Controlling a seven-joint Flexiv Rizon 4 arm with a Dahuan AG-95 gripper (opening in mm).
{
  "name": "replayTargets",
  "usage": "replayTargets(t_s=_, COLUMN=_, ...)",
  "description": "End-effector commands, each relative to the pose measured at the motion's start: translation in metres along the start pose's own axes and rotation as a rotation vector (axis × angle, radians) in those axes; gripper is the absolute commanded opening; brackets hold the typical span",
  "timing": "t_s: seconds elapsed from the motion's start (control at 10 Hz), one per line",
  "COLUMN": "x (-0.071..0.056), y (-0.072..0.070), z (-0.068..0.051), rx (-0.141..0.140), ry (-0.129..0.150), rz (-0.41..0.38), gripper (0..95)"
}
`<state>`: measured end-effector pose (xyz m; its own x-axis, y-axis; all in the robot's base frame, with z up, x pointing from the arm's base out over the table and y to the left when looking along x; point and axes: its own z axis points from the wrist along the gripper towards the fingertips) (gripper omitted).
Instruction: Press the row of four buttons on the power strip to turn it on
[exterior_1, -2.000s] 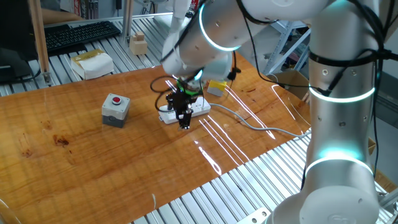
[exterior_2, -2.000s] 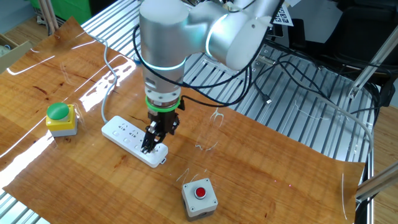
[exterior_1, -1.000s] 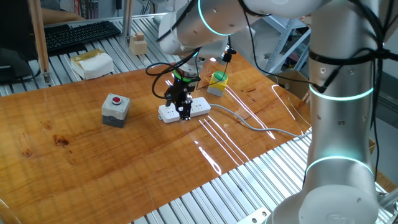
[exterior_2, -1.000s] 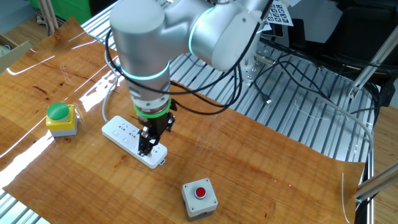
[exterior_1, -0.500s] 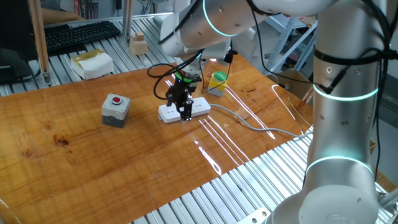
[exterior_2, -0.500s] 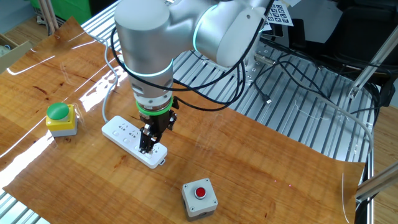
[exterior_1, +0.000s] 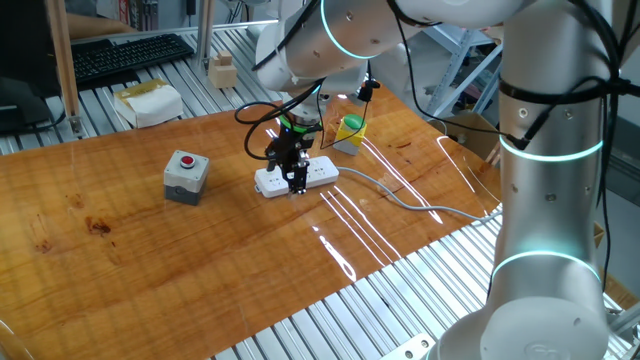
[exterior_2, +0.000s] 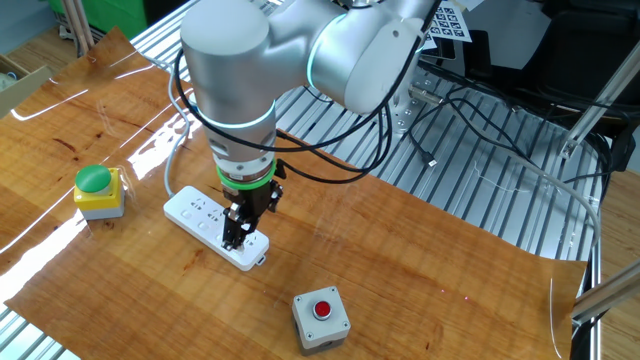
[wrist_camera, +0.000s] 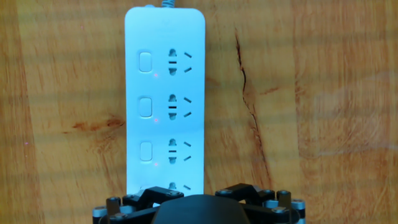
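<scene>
The white power strip (exterior_1: 318, 172) lies flat on the wooden table, also shown in the other fixed view (exterior_2: 195, 212). My gripper (exterior_1: 297, 185) points straight down over the strip's end away from its cable, fingertips (exterior_2: 232, 240) at or just above its top face, nothing held. In the hand view the strip (wrist_camera: 186, 93) runs up the frame. Three of the four buttons (wrist_camera: 146, 107) show in a line along its left side, each with a small red dot beside it. The hand's black body (wrist_camera: 199, 210) hides the one nearest me.
A grey box with a red round button (exterior_1: 186, 175) stands left of the strip. A yellow box with a green button (exterior_1: 349, 133) sits behind it. The grey cable (exterior_1: 400, 195) trails right toward the table edge. A keyboard (exterior_1: 130, 55) and a white box (exterior_1: 148, 103) lie beyond the table.
Two seconds ago the fingertips were already over the same end of the strip; they have since risen slightly and the hand has turned a little. Over the last half second almost nothing moves.
</scene>
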<state>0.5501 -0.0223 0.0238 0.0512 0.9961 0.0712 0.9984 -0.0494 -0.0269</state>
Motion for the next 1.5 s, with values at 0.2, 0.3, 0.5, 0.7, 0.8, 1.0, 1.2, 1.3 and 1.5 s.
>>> replayTargets(t_s=0.2, x=0.000, y=0.000, z=0.000, rx=0.001, ry=0.001, rz=0.001, gripper=95.0)
replayTargets(t_s=0.3, x=0.000, y=0.000, z=0.000, rx=0.001, ry=0.001, rz=0.001, gripper=95.0)
replayTargets(t_s=0.5, x=0.000, y=0.001, z=0.001, rx=0.001, ry=0.001, rz=0.000, gripper=95.0)
replayTargets(t_s=0.7, x=0.000, y=0.001, z=0.003, rx=0.001, ry=0.006, rz=0.004, gripper=95.0)
replayTargets(t_s=0.8, x=0.000, y=0.000, z=0.011, rx=-0.006, ry=0.005, rz=0.006, gripper=95.0)
replayTargets(t_s=1.0, x=0.000, y=0.001, z=0.020, rx=-0.018, ry=0.006, rz=0.006, gripper=95.0)
replayTargets(t_s=1.2, x=0.000, y=0.001, z=0.020, rx=-0.020, ry=0.007, rz=0.010, gripper=95.0)
replayTargets(t_s=1.3, x=0.000, y=0.001, z=0.019, rx=-0.011, ry=0.000, rz=0.007, gripper=95.0)
replayTargets(t_s=1.5, x=0.000, y=-0.001, z=0.003, rx=0.019, ry=-0.004, rz=-0.015, gripper=95.0)
